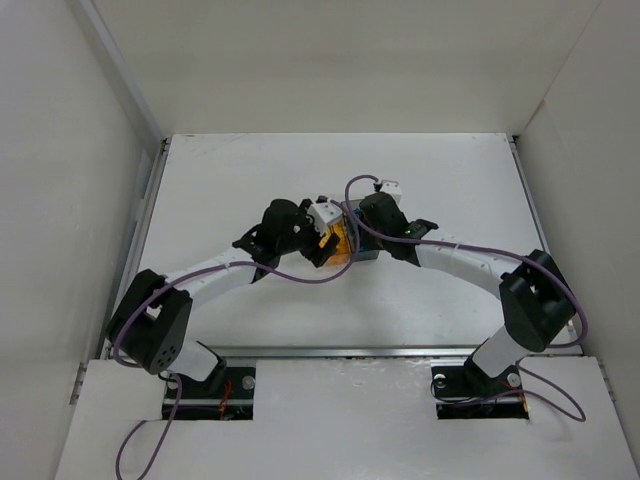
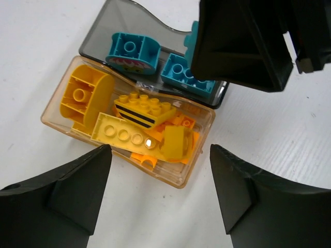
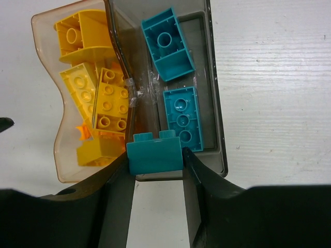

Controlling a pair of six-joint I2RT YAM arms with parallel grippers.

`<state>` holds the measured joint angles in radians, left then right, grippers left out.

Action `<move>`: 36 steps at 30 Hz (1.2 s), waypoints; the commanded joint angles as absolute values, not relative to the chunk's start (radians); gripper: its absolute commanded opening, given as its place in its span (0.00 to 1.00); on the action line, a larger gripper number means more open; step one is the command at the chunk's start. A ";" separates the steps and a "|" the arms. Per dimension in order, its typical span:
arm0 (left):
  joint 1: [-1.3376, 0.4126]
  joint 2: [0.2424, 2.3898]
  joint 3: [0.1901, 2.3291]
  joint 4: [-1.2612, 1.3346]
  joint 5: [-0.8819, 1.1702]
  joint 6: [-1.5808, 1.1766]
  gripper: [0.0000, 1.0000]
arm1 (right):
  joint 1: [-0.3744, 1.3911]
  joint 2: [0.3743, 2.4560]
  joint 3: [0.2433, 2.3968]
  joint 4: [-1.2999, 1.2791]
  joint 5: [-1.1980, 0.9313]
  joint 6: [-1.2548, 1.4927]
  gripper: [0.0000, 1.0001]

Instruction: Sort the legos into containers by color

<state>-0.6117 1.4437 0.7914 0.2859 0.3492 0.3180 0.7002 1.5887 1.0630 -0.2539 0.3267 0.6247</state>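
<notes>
Two containers stand side by side. The amber bin (image 2: 178, 178) holds yellow legos: an arched brick (image 2: 83, 98), a black-striped brick (image 2: 145, 108) and a flat plate (image 2: 124, 132), with orange pieces (image 2: 142, 157) beneath. In the grey bin (image 2: 103, 36) lie two teal bricks (image 3: 168, 44) (image 3: 181, 116). My left gripper (image 2: 160, 196) is open and empty, hovering over bare table just beside the amber bin's near wall. My right gripper (image 3: 155, 163) is shut on a teal brick (image 3: 155, 155), studs up, held over the near end of the grey bin (image 3: 204, 62).
Both bins sit mid-table (image 1: 250, 180), crowded between the two gripper heads (image 1: 325, 235) (image 1: 378, 215). White walls close in the table at left, right and back. Purple cables loop from both arms over the table.
</notes>
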 commanded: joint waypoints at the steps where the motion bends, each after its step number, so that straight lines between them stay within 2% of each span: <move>1: -0.614 1.428 0.784 0.344 0.330 0.348 0.74 | 0.698 1.589 1.086 -0.233 0.316 0.615 0.00; 10: -0.623 1.362 0.784 0.241 0.204 0.308 0.74 | 0.698 1.620 1.037 -0.224 0.307 0.807 0.00; 23: -0.623 1.312 0.784 0.195 0.195 0.279 0.74 | 0.796 1.652 1.049 -0.196 0.359 1.140 0.00; 31: -0.623 1.293 0.793 0.195 0.195 0.279 0.74 | 0.796 1.626 1.094 -0.310 0.506 1.089 0.00; 36: -0.623 1.284 0.784 0.195 0.195 0.279 0.74 | 0.796 1.696 1.134 -0.331 0.470 0.985 0.00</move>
<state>-0.6163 1.3273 0.7914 0.1810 0.1974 0.2886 0.7929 1.6535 1.0836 -0.3103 0.4522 1.0500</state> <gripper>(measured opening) 0.742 0.437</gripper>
